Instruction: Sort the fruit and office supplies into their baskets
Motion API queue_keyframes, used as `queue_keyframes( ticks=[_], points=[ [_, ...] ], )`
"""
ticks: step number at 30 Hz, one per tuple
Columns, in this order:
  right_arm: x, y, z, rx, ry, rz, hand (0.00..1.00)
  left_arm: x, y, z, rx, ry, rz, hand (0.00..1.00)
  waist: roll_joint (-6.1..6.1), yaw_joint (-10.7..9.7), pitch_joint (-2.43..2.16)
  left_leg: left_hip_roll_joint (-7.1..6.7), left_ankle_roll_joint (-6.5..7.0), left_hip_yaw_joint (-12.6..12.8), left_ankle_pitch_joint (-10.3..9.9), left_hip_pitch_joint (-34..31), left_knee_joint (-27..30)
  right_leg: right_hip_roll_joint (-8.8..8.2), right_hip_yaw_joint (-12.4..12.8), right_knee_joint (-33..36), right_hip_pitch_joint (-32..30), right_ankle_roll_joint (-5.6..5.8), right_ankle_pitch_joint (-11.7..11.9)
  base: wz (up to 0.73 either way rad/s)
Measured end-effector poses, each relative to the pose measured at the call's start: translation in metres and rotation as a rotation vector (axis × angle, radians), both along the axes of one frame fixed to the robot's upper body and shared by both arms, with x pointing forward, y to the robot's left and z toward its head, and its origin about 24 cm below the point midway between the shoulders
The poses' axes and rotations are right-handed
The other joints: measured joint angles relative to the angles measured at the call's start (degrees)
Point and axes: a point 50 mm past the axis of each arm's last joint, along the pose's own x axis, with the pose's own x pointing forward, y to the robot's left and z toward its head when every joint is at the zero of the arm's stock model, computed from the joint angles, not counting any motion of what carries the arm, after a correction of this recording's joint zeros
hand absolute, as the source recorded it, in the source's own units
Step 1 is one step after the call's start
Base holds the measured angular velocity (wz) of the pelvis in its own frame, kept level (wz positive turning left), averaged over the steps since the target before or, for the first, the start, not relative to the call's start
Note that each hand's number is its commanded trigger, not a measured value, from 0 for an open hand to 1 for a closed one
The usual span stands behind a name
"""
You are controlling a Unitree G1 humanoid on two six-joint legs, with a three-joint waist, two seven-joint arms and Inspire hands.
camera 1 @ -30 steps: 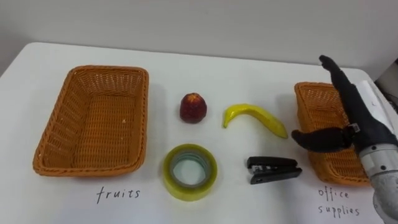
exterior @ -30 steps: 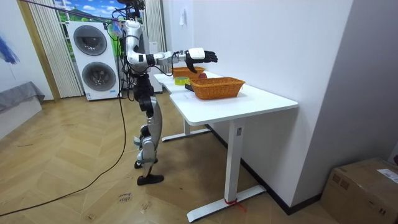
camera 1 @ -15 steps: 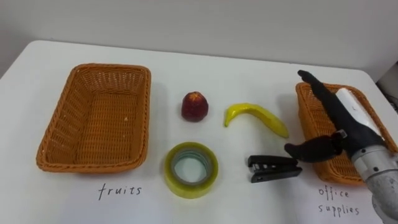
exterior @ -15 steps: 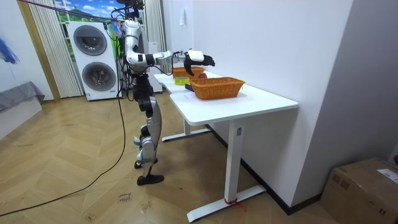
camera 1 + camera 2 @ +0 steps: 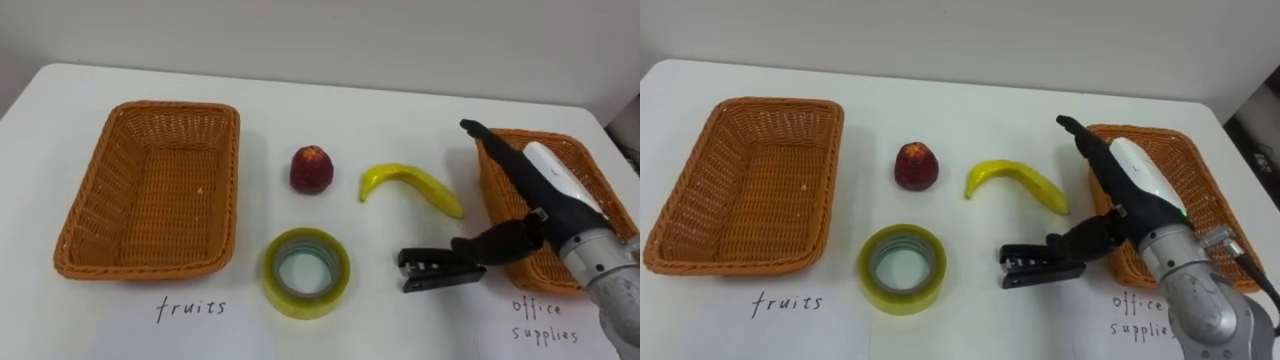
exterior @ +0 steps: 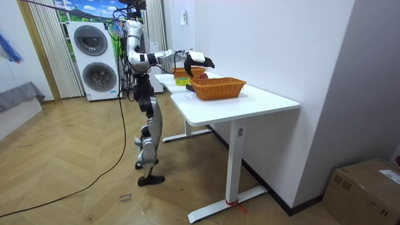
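nothing is sorted yet. both baskets stand bare on the white table [image 5: 400,105]: the left basket [image 5: 92,215] at the robot's left and the right basket [image 5: 492,198] at its right, each with a handwritten word on the table in front of it. between them lie four things, all apart from one another: a red fruit [image 5: 311,171] and a banana [image 5: 411,187] in the far row, a yellow tape roll [image 5: 306,273] and a black stapler [image 5: 435,270] in the near row.

the right hand [image 5: 548,195] hangs over the near left edge of the right basket. its fingers [image 5: 490,142] are stretched out straight and its thumb is spread wide toward the stapler's right end. it holds nothing. whether the thumb tip touches the stapler i cannot tell. in the room view the robot stands upright at the table's long side with this arm reached out over it.

judging by the reach, the stapler looks to be the first pick. it should handle as a stiff, smooth, fairly dense little thing that will not give under the fingers. the best hold is probably across its two long sides near the middle, thumb on one side and fingers on the other. lifting by the top arm alone could let it hinge open. it lies just beside the right basket, so the carry is short.
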Motion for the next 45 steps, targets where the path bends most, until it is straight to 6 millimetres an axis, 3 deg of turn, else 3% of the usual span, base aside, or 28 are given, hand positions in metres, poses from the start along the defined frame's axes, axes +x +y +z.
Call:
queue_keyframes(
  ticks=[8,13,24,36,45],
  points=[
    [0.003,0.013,0.0,-0.046,0.025,0.073,0.0,0.003,0.001,0.0,0.01,-0.011,-0.004,0.0,-0.17,1.31,-0.03,-0.02,0.0,-0.29,0.0,-0.22,-0.01,-0.03,-0.16,0.0,-0.15,0.01,0.01,0.0],
    [0.011,0.023,0.007,-0.052,0.027,0.133,0.0,0.004,0.003,0.001,0.015,-0.014,-0.007,0.0,-0.96,1.47,-0.03,-0.03,0.0,-0.5,0.0,-0.39,0.2,-0.08,-0.39,-0.01,-0.13,0.01,0.01,0.01],
    [0.012,0.025,0.01,-0.055,0.027,0.153,0.0,0.004,0.005,0.002,0.021,-0.016,-0.008,0.0,-1.17,2.39,0.02,-0.04,0.01,-0.53,0.0,-0.39,0.44,-0.11,-0.41,-0.02,-0.02,0.0,0.04,0.0],
    [0.011,0.025,0.007,-0.068,0.092,0.179,0.0,0.007,0.008,0.003,0.021,-0.023,-0.005,0.0,-1.23,2.18,-0.01,-0.04,0.01,-0.68,0.0,-0.42,0.37,-0.12,-0.64,-0.04,0.04,0.02,0.09,0.0],
    [0.01,0.025,0.005,-0.072,0.134,0.198,0.0,0.005,0.011,0.004,0.029,-0.017,-0.005,0.0,-2.66,1.38,-0.06,-0.06,0.01,-1.08,0.0,-0.49,0.39,-0.15,-0.91,-0.1,0.18,0.02,0.09,0.01]
  ],
)
